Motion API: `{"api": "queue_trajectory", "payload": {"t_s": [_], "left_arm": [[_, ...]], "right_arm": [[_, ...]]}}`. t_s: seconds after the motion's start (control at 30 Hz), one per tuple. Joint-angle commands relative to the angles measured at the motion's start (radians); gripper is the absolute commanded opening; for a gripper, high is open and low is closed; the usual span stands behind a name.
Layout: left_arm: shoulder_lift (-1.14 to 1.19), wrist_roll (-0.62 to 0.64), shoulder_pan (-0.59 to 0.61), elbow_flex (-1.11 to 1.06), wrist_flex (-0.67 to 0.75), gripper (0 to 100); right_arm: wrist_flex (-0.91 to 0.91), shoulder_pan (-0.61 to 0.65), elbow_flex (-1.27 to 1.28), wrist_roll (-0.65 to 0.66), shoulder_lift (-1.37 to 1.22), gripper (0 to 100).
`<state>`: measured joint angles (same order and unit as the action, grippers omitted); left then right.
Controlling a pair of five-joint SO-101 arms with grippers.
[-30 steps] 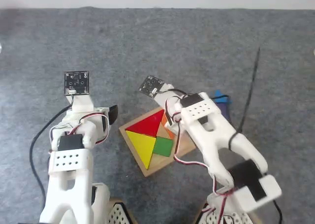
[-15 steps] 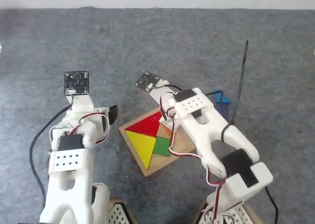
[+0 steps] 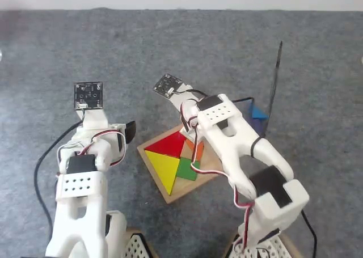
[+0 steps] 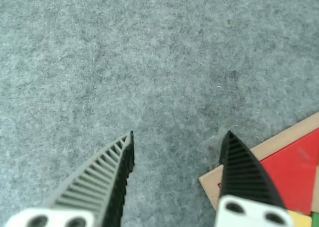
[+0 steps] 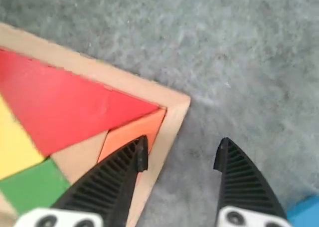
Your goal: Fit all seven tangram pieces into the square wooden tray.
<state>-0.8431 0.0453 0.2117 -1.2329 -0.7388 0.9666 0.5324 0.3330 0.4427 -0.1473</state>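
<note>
The square wooden tray (image 3: 170, 197) lies turned like a diamond between the arms. It holds a red triangle (image 3: 169, 144), a yellow triangle (image 3: 164, 168), a green square (image 3: 187, 169) and an orange piece (image 3: 197, 150). My right gripper (image 5: 182, 142) is open at the tray's far corner, one finger over the orange piece (image 5: 130, 131), the other over the carpet. A bare wooden gap (image 5: 75, 152) shows beside the orange piece. My left gripper (image 4: 179, 137) is open above bare carpet beside the tray's left corner (image 4: 213, 183). A blue piece (image 3: 256, 111) lies on the carpet to the right.
Grey carpet covers the table, with open room at the back and far left. A black cable (image 3: 274, 82) rises behind the right arm. A dark purple piece (image 3: 258, 123) peeks out just under the blue one.
The right arm has swung left and slightly farther over the tray's far corner, uncovering more of the blue piece. The left arm has not moved.
</note>
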Motion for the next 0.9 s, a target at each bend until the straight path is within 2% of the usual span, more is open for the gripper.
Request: {"api": "queue_trajectory", "payload": {"t_s": [0.0, 0.1, 0.27, 0.4, 0.57, 0.87], "left_arm": [[-0.026, -0.011, 0.006, 0.010, 0.020, 27], [-0.026, -0.011, 0.006, 0.010, 0.020, 27], [-0.026, -0.011, 0.002, 0.010, 0.018, 27], [-0.026, -0.011, 0.002, 0.010, 0.017, 27], [-0.026, -0.011, 0.006, 0.010, 0.018, 27], [-0.026, -0.011, 0.002, 0.010, 0.020, 27]], "right_arm": [[0.093, -0.061, -0.037, -0.011, 0.237, 22.7], [0.211, -0.134, -0.038, 0.031, 0.397, 22.8], [0.392, -0.266, -0.028, 0.272, 0.400, 23.0], [0.314, -0.346, -0.002, 0.278, 0.272, 26.5], [0.166, -0.354, 0.002, 0.313, 0.087, 36.3], [0.099, -0.420, -0.012, 0.397, -0.093, 33.0]]}}
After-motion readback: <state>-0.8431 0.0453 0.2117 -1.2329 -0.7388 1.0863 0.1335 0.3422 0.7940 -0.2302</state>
